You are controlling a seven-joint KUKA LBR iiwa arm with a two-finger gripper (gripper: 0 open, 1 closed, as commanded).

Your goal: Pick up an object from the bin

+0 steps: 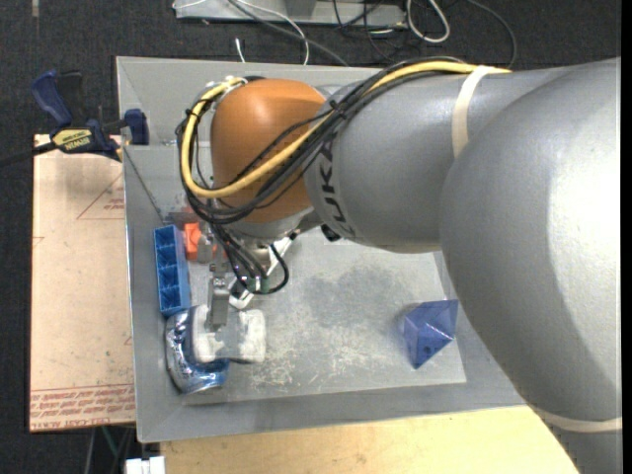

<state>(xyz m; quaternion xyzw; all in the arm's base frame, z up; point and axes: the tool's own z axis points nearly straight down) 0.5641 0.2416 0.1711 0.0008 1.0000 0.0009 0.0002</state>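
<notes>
My gripper (pixel 216 309) hangs under the orange cover at the bin's left side. It is low over a white, rounded block (pixel 237 336) near the front left corner and seems to touch the block's left end. A crumpled clear and blue wrapper (pixel 193 368) lies against that block on its front left. A long blue ribbed brick (pixel 170 270) lies along the left wall just beside the gripper. A small orange piece (pixel 192 237) sits at the brick's far end.
A blue pyramid-shaped block (pixel 429 332) lies alone at the front right of the bin. The thick grey arm and its cables cover the back and right of the bin. Bare floor spreads between the white block and the pyramid.
</notes>
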